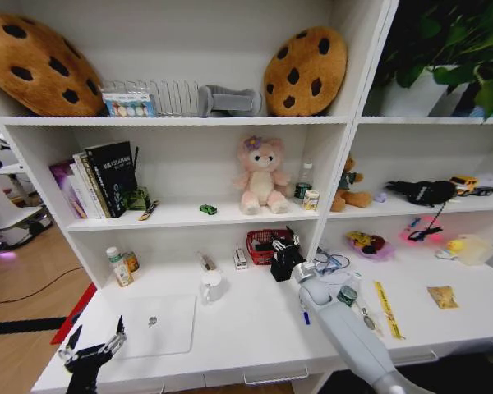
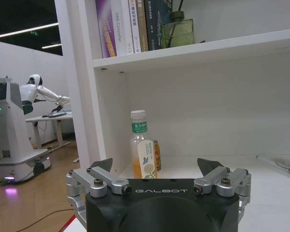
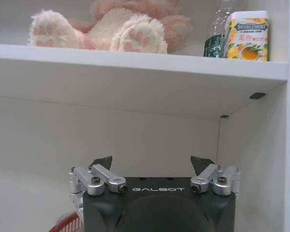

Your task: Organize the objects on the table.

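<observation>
- Nearest to the head camera: right arm (image 1: 345,328), reaching up across the table (image 1: 255,328) toward the back of the desk
- Right gripper (image 1: 285,256) raised just beside the red basket (image 1: 263,244), under the shelf with the pink plush bear (image 1: 260,176); fingers spread apart, holding nothing
- Seen from the right wrist: same empty opening, facing the white back wall below the shelf, probably in place to take or leave something near the basket
- Left gripper (image 1: 90,353) low at the front left corner of the desk, fingers released and empty, likely kept aside so as not to block the other arm
- Silver laptop (image 1: 154,325) closed and flat on the desk, just beside the left gripper
- Small clear bottle (image 2: 141,145) with green label upright at the back left, close to the shelf wall
- Green toy car (image 1: 208,209) resting on the middle shelf, left of the bear
- Yellow packet (image 1: 442,296) flat on the right side of the desk, well apart from both grippers
- Pens not clear enough to tell apart
</observation>
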### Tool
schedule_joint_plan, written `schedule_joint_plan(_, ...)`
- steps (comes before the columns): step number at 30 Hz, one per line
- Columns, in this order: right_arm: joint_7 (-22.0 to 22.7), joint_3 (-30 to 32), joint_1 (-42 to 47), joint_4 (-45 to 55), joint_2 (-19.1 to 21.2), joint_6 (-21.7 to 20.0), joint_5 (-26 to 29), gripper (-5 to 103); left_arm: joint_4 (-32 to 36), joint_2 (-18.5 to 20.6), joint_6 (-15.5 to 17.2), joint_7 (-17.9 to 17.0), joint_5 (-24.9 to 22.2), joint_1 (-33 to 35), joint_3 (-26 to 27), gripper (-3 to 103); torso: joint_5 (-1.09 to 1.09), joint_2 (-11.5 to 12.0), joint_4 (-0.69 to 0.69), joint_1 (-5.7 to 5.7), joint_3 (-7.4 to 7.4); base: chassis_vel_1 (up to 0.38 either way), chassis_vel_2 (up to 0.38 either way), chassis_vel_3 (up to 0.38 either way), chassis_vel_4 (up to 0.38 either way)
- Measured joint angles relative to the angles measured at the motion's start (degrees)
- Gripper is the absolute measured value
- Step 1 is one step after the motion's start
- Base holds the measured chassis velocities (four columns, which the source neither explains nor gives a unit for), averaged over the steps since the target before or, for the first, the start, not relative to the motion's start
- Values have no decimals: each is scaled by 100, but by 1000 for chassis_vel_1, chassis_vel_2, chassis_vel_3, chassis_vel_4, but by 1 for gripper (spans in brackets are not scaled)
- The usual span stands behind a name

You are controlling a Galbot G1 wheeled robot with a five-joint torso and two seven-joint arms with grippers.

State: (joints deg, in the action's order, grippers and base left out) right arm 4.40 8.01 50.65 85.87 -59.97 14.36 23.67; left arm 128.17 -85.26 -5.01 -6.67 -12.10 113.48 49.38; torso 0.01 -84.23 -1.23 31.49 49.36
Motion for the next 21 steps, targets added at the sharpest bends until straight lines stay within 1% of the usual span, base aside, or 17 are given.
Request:
schedule_joint_plan(1, 53, 81, 161, 283, 68, -191, 67, 94, 5, 4, 0, -2, -3, -1, 2, 99, 1, 0, 0, 0, 0, 0, 0, 0, 0)
schedule_joint_plan(2, 53, 81, 161, 283, 68, -191, 67, 94, 5, 4, 0, -2, -3, -1, 2, 99, 1, 0, 0, 0, 0, 0, 0, 0, 0)
schedule_joint_plan(3, 106, 260, 492, 863, 201, -659, 251, 98, 19, 9, 0, -11, -10, -2, 12, 99, -1, 0, 2, 0, 0, 0, 0, 0, 0)
schedule_joint_plan(4, 183, 370, 701, 1210, 264, -923, 375, 99, 29, 13, 0, -14, -16, -2, 15, 99, -3, 0, 0, -1, 0, 0, 0, 0, 0)
schedule_joint_plan(5, 183, 370, 701, 1210, 264, -923, 375, 99, 29, 13, 0, -14, -16, -2, 15, 99, -3, 0, 0, -1, 0, 0, 0, 0, 0)
schedule_joint_plan(6, 351, 548, 1051, 1665, 311, -1212, 484, 100, 45, 17, 0, -19, -23, -1, 19, 99, -1, 0, 2, 0, -1, 0, 0, 0, 0)
schedule_joint_plan(7, 433, 669, 1271, 1886, 325, -1371, 511, 100, 53, 18, 0, -20, -24, -1, 19, 99, -1, 0, 1, -1, -1, 0, 0, 0, 0)
schedule_joint_plan(8, 433, 669, 1271, 1886, 325, -1371, 511, 100, 53, 18, 0, -20, -24, -1, 19, 99, -1, 0, 1, -1, -1, 0, 0, 0, 0)
schedule_joint_plan(10, 673, 947, 1887, 2343, 339, -1590, 576, 100, 72, 19, -2, -24, -25, -2, 16, 99, 0, -1, 2, -1, -1, 0, 0, 0, 0)
schedule_joint_plan(11, 673, 947, 1887, 2343, 339, -1590, 576, 100, 72, 19, -2, -24, -25, -2, 16, 99, 0, -1, 2, -1, -1, 0, 0, 0, 0)
schedule_joint_plan(13, 857, 1170, 2465, 2683, 330, -1810, 668, 100, 85, 8, -4, -26, -21, -9, 7, 99, -1, 0, -1, 0, -1, 0, 0, 0, 0)
schedule_joint_plan(14, 857, 1170, 2465, 2683, 330, -1810, 668, 100, 85, 8, -4, -26, -21, -9, 7, 99, -1, 0, -1, 0, -1, 0, 0, 0, 0)
schedule_joint_plan(16, 987, 1274, 2762, 2825, 297, -1973, 770, 100, 93, 1, -11, -25, -14, -10, 2, 99, -1, -1, -1, -1, -1, 0, 0, 0, 0)
schedule_joint_plan(18, 1271, 1344, 3011, 2860, 217, -2296, 1020, 100, 103, -12, -35, -24, 0, -8, 1, 99, -1, -1, 0, -1, -1, 0, 0, 0, 0)
schedule_joint_plan(19, 1271, 1344, 3011, 2860, 217, -2296, 1020, 100, 103, -12, -35, -24, 0, -8, 1, 99, -1, -1, 0, -1, -1, 0, 0, 0, 0)
schedule_joint_plan(20, 1423, 1327, 3024, 2827, 204, -2412, 1102, 100, 101, -17, -49, -24, 9, -8, 3, 99, -1, -1, 1, -1, -1, 0, 0, 0, 0)
schedule_joint_plan(21, 1701, 1255, 3011, 2768, 187, -2680, 1305, 100, 78, -29, -59, -23, 26, -9, 0, 99, -1, -1, 2, -1, 0, 0, 0, 0, 0)
